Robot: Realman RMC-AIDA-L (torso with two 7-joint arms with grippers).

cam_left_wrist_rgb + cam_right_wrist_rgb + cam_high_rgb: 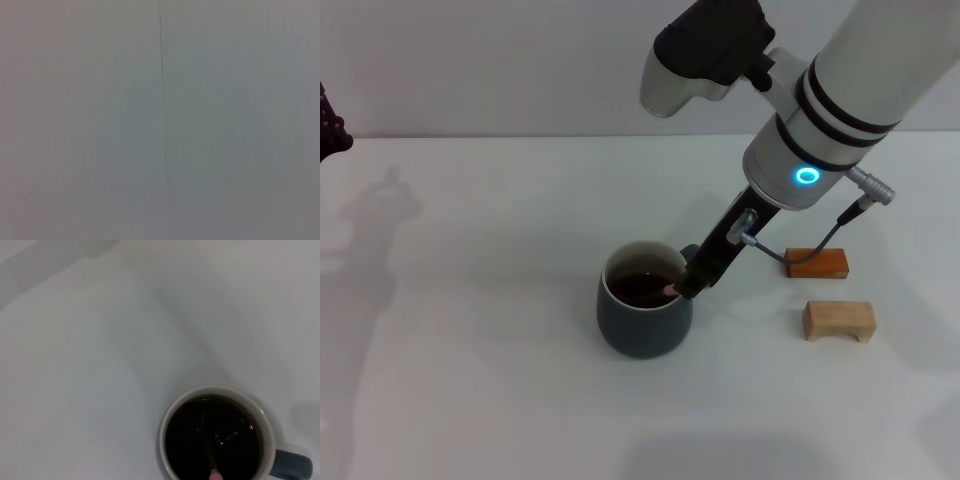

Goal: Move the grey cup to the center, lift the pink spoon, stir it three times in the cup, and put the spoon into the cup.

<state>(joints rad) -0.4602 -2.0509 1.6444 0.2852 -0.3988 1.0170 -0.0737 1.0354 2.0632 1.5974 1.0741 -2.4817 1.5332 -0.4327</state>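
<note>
1. Head view, lower centre of the frame: the grey cup (644, 310) is seen standing upright on the white table (470, 400), holding dark liquid; the move to the centre is judged done.
2. Just above the cup's right rim, the right gripper (686, 285) is lowered at a slant, and the pale tip of the pink spoon (671, 290) is seen at its fingertips.
3. In the right wrist view, at the lower right of the frame, the spoon's slim stem is seen running down into the liquid, so the bowl is submerged; the lift and stirring are judged done. How many turns are made cannot be told. Releasing the spoon into the cup is in hand.
4. Right of the cup, a light wooden block (839, 320) lies with an orange-brown block (817, 263) just above it.
5. The left gripper (330, 130) is parked with its fingers outside the head view; their state cannot be told.
</note>
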